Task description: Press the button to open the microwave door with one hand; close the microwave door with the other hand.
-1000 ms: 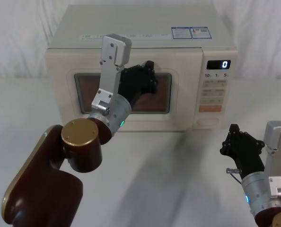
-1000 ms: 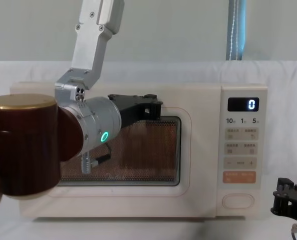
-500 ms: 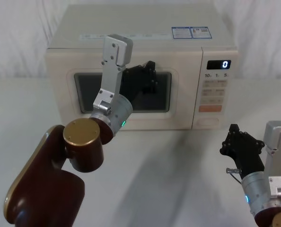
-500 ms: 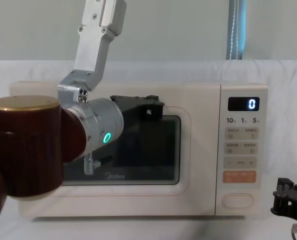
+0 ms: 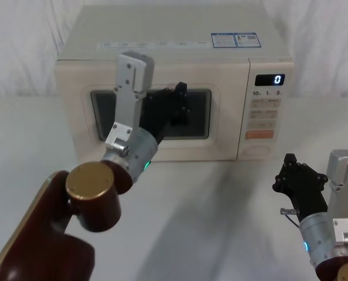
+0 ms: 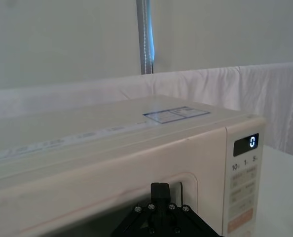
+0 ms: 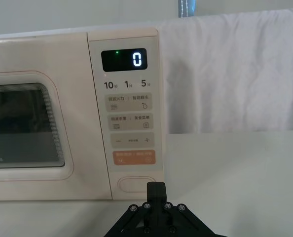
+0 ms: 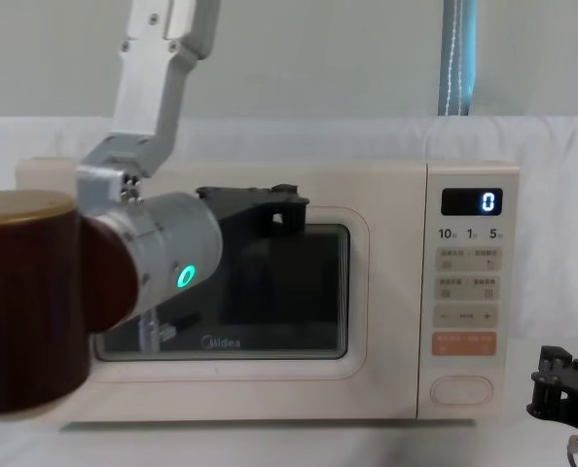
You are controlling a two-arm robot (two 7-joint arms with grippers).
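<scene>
Right black angular gripper [image 5: 291, 175] hovers low in front of me, well short of the large blank cream oval button [image 7: 136, 184] — I cannot tell its finger spread. Farther on, my left black gripper [image 5: 173, 104] sits at the shut cream "Midea" microwave door [image 8: 362, 292], spread unreadable too. Display [image 7: 124, 59] reads "0".

Left hand [image 5: 177, 102] before microwave door [image 5: 153, 114] window; right hand [image 5: 297, 178] low, near table [image 5: 221, 199].
</scene>
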